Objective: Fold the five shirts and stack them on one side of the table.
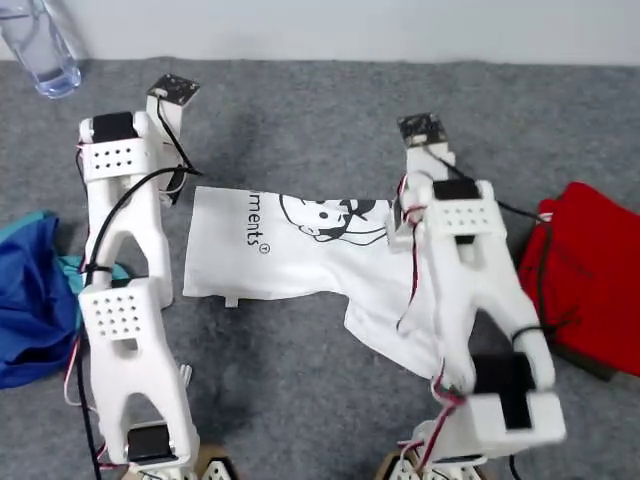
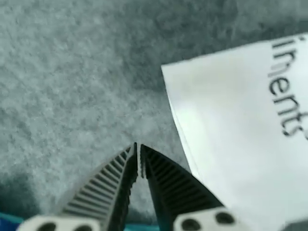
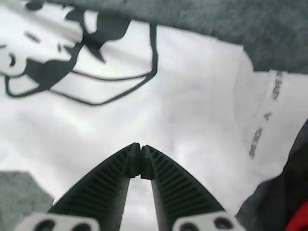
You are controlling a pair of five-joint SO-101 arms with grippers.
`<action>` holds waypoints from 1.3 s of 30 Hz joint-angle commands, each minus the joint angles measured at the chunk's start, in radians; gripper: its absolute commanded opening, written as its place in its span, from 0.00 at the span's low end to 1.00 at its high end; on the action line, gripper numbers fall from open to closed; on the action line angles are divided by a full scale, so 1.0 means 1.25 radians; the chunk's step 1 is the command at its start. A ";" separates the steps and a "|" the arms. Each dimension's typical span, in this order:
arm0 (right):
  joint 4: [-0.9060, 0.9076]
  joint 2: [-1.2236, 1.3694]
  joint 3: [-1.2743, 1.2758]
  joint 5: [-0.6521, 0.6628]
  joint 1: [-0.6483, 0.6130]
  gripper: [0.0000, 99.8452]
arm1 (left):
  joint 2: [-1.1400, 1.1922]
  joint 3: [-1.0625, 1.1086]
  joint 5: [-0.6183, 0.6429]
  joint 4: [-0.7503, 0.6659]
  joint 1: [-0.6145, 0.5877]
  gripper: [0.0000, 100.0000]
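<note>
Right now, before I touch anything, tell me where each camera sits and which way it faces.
High view: fixed above the table, looking down; the left arm and right arm flank the white shirt.
Left wrist view: on that arm's wrist, looking past the shut left gripper at the table and the shirt's corner.
Right wrist view: on that arm's wrist, looking past the shut right gripper at the shirt's print.
Shared: all three show the white shirt.

I see shirt [image 1: 300,255] mid-table [image 1: 300,110]; left gripper [image 2: 138,161] beside its corner, right gripper [image 3: 140,161] over it. Heap [image 1: 35,300] at left edge, second shirt [image 1: 585,270] at right edge, cup [image 1: 40,50] far left.
</note>
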 commanded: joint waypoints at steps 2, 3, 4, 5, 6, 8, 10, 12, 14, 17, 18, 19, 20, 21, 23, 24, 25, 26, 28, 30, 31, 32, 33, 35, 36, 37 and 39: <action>0.008 -0.155 0.113 -0.001 -0.017 0.01 | -0.174 0.147 -0.009 0.023 0.011 0.01; 0.008 -0.176 0.139 -0.002 -0.017 0.01 | -0.206 0.188 -0.009 0.021 0.012 0.01; 0.006 -0.195 0.161 -0.004 -0.017 0.01 | -0.239 0.234 -0.009 0.010 0.017 0.01; -0.004 -0.207 0.180 -0.004 -0.015 0.01 | -0.273 0.283 -0.009 -0.004 0.022 0.01; -0.018 -0.214 0.203 -0.001 -0.012 0.01 | -0.308 0.337 -0.009 -0.021 0.028 0.01; -0.048 -0.218 0.245 0.000 -0.009 0.01 | -0.384 0.465 -0.007 -0.068 0.038 0.01; -0.091 -0.218 0.293 0.000 -0.009 0.01 | -0.466 0.603 -0.006 -0.130 0.064 0.01; -0.133 -0.218 0.330 0.000 -0.009 0.01 | -0.549 0.737 -0.002 -0.205 0.088 0.01; -0.159 -0.218 0.350 -0.001 -0.010 0.01 | -0.611 0.845 0.025 -0.280 0.106 0.01; -0.168 -0.218 0.358 -0.001 -0.009 0.01 | -0.641 0.938 0.032 -0.336 0.134 0.01; -0.168 -0.218 0.358 -0.001 -0.009 0.01 | -0.635 0.953 0.032 -0.342 0.142 0.01; -0.168 -0.218 0.358 0.000 -0.009 0.01 | -0.625 0.967 0.032 -0.351 0.152 0.01; -0.168 -0.218 0.358 0.000 -0.007 0.01 | -0.615 0.975 0.032 -0.362 0.157 0.01; -0.168 -0.218 0.358 0.000 -0.002 0.01 | -0.605 0.980 0.032 -0.373 0.158 0.01; -0.169 -0.217 0.360 0.000 0.004 0.01 | -0.587 0.989 0.032 -0.396 0.158 0.01; -0.172 -0.217 0.367 0.000 0.008 0.01 | -0.578 0.996 0.032 -0.408 0.160 0.01; -0.175 -0.217 0.374 0.000 0.012 0.01 | -0.570 1.006 0.031 -0.415 0.160 0.01; -0.181 -0.217 0.385 0.001 0.012 0.01 | -0.561 1.015 0.028 -0.421 0.161 0.01; -0.192 -0.217 0.411 0.001 0.012 0.01 | -0.543 1.034 0.006 -0.432 0.160 0.01; -0.209 -0.217 0.438 0.001 0.012 0.01 | -0.524 1.053 -0.021 -0.450 0.149 0.01; -0.219 -0.217 0.450 0.002 0.012 0.01 | -0.519 1.060 -0.031 -0.460 0.133 0.01; -0.223 -0.217 0.460 0.007 0.012 0.01 | -0.514 1.061 -0.039 -0.468 0.115 0.01; -0.224 -0.218 0.468 0.023 0.012 0.01 | -0.511 1.061 -0.050 -0.474 0.098 0.01; -0.219 -0.218 0.479 0.058 0.012 0.01 | -0.511 1.059 -0.077 -0.485 0.058 0.01; -0.217 -0.218 0.482 0.066 0.012 0.01 | -0.511 1.055 -0.093 -0.485 0.041 0.01; -0.217 -0.219 0.482 0.068 0.013 0.01 | -0.511 1.049 -0.110 -0.481 0.026 0.01; -0.217 -0.224 0.482 0.068 0.013 0.01 | -0.511 1.045 -0.124 -0.479 0.014 0.01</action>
